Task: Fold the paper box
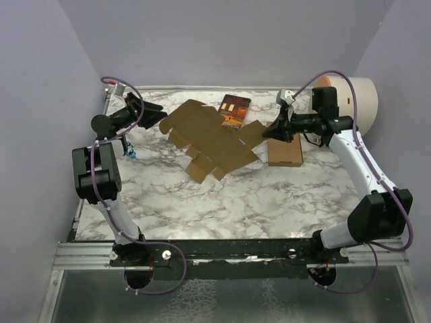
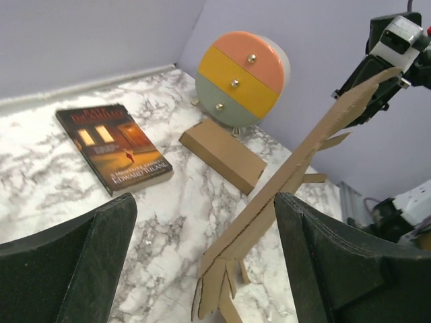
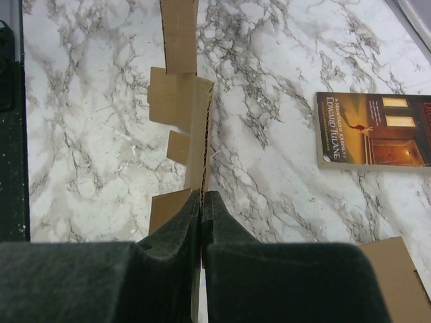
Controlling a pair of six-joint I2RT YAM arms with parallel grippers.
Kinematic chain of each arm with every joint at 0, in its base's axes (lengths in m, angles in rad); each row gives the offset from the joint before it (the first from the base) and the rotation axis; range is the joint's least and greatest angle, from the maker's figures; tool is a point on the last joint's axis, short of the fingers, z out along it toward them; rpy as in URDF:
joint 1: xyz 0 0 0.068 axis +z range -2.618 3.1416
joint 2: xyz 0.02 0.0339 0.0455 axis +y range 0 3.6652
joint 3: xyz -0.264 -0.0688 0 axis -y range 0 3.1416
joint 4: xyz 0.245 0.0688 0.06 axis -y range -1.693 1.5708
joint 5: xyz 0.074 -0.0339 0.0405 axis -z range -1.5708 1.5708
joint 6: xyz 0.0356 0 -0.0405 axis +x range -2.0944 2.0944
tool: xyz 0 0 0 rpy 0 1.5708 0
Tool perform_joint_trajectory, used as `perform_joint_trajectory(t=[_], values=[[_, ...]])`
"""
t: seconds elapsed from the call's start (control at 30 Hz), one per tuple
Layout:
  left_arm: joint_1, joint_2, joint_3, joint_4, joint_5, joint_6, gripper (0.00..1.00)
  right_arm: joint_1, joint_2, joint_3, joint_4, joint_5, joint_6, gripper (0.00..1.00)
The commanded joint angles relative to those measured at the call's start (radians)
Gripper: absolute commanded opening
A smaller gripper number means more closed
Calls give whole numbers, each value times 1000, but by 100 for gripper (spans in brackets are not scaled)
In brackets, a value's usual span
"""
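Slipping is risked: the paper box (image 1: 209, 138) is clamped only between the right gripper's (image 3: 202, 200) fingers; the left gripper (image 2: 205, 202) is spread.

1 paper box (image 1: 212, 138); 1 book (image 1: 235, 110); 1 carton (image 1: 285, 153); 1 round drawer unit (image 2: 239, 77).
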Motion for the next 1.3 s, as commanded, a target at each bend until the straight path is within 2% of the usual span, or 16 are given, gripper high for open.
perform_joint_trajectory(t=[0.0,0.17,0.37,0.57,0.7,0.83,1.03,1.2,1.27], values=[[2,24,29,284,58,-130,86,-10,-30,40,-28,-52,-23,1],[-28,-4,-46,284,74,-37,87,-12,-26,49,-39,-51,-26,1],[-53,-11,-83,284,87,-29,86,-16,-21,68,-55,-49,-10,1],[-73,-67,-123,284,80,-3,78,-25,-22,78,-66,-66,-2,1],[-82,-101,-150,283,71,6,61,-32,-17,80,-64,-67,8,1],[-84,-131,-186,281,59,16,52,-40,-9,83,-62,-60,24,1],[-88,-185,-243,280,55,19,29,-60,8,89,-51,-45,67,1],[-91,-219,-274,278,40,19,3,-66,20,82,-42,-62,86,1],[-93,-244,-292,278,28,18,0,-66,27,77,-35,-68,94,2]])
